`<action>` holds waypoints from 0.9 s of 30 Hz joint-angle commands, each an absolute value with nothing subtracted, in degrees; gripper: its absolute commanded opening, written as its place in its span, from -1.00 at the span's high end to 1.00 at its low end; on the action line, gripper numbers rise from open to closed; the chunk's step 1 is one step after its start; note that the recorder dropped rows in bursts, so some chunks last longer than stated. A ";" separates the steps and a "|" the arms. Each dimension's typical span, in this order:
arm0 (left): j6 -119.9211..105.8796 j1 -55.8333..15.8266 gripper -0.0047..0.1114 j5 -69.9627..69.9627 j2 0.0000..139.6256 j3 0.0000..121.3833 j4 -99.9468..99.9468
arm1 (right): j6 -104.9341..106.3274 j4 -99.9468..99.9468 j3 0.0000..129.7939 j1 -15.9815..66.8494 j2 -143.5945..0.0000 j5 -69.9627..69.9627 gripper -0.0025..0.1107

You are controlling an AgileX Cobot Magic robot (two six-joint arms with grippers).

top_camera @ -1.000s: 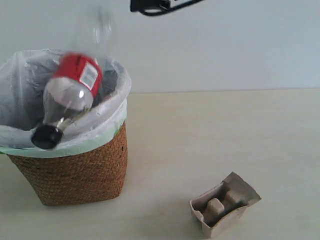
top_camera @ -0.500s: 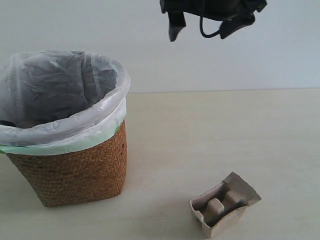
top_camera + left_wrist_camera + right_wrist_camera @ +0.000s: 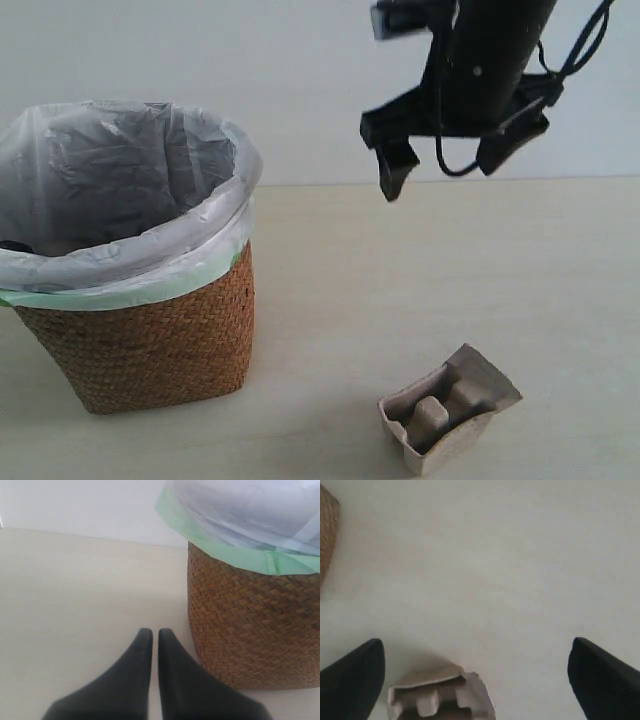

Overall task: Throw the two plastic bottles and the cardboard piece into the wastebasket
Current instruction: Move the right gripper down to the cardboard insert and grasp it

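Only the cardboard piece (image 3: pixel 450 405) is lying outside the wastebasket (image 3: pixel 140 340)
Right tool (image 3: pixel 440 175), spread wide and empty, is hanging at its twelve o'clock; left tool (image 3: pixel 151 645) is sitting closed, empty; no bottles are showing on the bench (image 3: pixel 400 280).

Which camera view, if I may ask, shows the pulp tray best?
The exterior view: the whole pulp tray lies in plain sight on the table. The right wrist view crops it; the left wrist view lacks it.
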State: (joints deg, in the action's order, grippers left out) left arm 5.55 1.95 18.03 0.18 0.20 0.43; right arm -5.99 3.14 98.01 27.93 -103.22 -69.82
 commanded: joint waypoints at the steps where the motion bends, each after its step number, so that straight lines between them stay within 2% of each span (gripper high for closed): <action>1: 5.70 1.70 0.85 18.01 0.00 0.00 0.52 | -4.48 3.82 90.77 28.03 -101.87 -69.96 -0.59; 10: 5.70 1.70 0.85 18.01 0.00 0.00 0.52 | -3.97 3.46 82.58 28.03 -94.60 -69.96 -0.59; 22: 5.70 1.70 0.85 18.01 0.00 0.00 0.52 | -4.68 -5.82 68.18 28.03 -77.56 -69.96 -0.59; 27: 5.70 1.70 0.85 18.01 0.00 0.00 0.52 | -11.21 -7.37 61.37 28.03 -72.56 -66.55 -0.59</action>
